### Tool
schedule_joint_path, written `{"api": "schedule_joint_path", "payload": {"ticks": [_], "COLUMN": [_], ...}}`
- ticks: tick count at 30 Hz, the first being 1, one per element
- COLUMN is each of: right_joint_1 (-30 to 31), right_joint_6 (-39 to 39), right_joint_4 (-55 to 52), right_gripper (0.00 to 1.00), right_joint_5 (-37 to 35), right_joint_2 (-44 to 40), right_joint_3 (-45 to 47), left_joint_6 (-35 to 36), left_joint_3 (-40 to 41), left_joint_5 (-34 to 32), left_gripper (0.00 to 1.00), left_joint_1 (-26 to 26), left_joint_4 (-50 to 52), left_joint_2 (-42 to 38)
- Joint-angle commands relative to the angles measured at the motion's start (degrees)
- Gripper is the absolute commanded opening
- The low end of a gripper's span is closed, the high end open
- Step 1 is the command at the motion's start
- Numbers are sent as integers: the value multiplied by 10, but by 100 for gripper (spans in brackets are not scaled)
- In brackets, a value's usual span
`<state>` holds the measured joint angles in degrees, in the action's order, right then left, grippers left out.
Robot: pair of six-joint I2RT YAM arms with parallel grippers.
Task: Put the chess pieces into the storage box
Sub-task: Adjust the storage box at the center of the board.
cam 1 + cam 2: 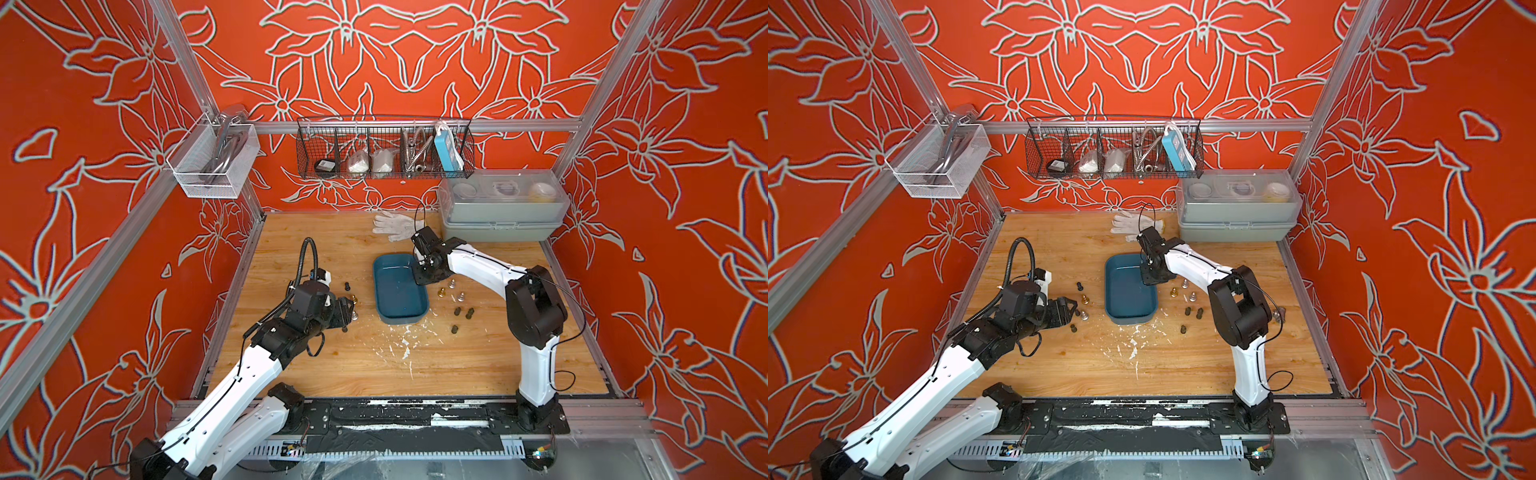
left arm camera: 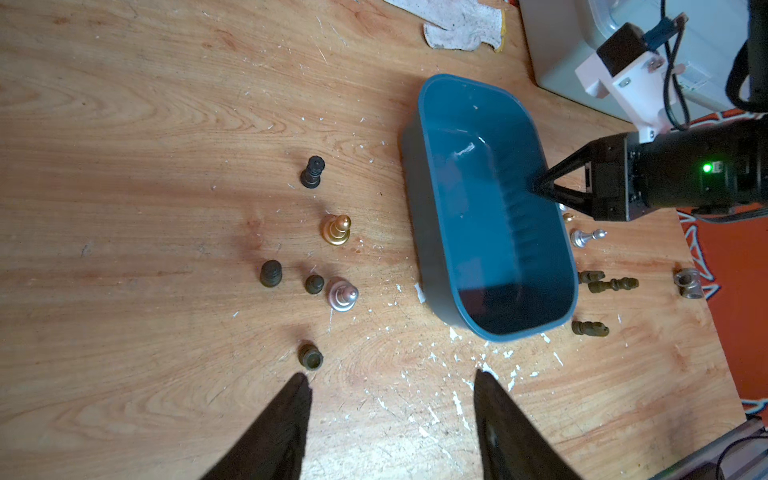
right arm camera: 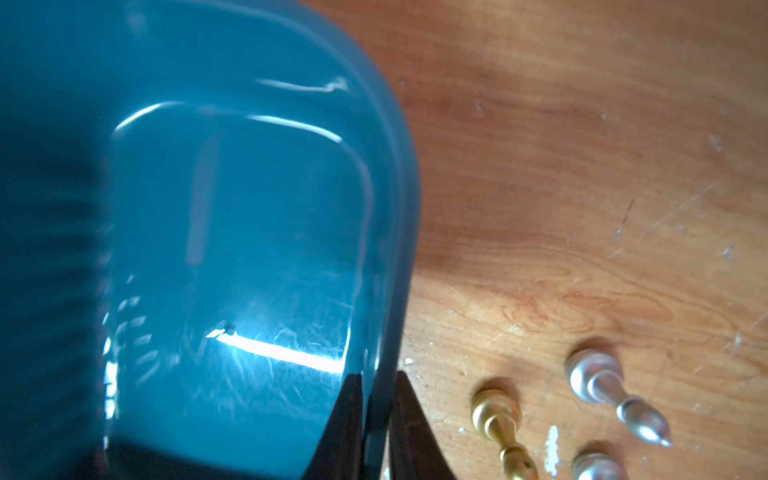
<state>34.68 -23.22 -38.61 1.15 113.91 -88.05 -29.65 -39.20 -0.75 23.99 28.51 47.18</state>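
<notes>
The teal storage box (image 1: 401, 320) (image 1: 1129, 319) lies mid-table, and only its bare floor shows inside. My right gripper (image 3: 376, 376) (image 1: 419, 270) is shut on its right wall (image 3: 386, 249), one finger inside and one outside. Right of the box stand gold (image 3: 496, 411) and silver (image 3: 598, 380) chess pieces, with dark ones (image 1: 458, 311) nearer the front. My left gripper (image 2: 391, 374) (image 1: 351, 309) hangs open and empty over bare wood left of the box. Beyond it stand several pieces: dark (image 2: 311, 356), silver (image 2: 343, 294) and gold (image 2: 336, 230).
A white glove (image 1: 392, 226) lies at the back. A grey lidded box (image 1: 498, 208) fills the back right corner. Wire baskets (image 1: 384, 149) hang on the wall. A metal fitting (image 2: 688, 282) sits near the right edge. White flecks (image 1: 405, 349) dot the wood in front of the box.
</notes>
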Motion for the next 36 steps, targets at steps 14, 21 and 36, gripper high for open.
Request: {"api": "schedule_joint_path", "payload": {"ticks": [14, 21, 36], "right_joint_1": [14, 21, 26], "right_joint_6": [-128, -164, -172], "right_joint_4": [49, 76, 84], "right_gripper": [0, 0, 30], "right_joint_5": [-24, -7, -25], "right_joint_2": [-133, -134, -171], "right_joint_3": [142, 174, 194], "left_joint_6": [-5, -11, -10], "left_joint_3": [19, 19, 6], "left_joint_5": [-12, -5, -17], "left_gripper": [62, 62, 63], "left_joint_1": [-3, -3, -3], "left_joint_4": [-35, -46, -40], "left_joint_2": [15, 29, 46]}}
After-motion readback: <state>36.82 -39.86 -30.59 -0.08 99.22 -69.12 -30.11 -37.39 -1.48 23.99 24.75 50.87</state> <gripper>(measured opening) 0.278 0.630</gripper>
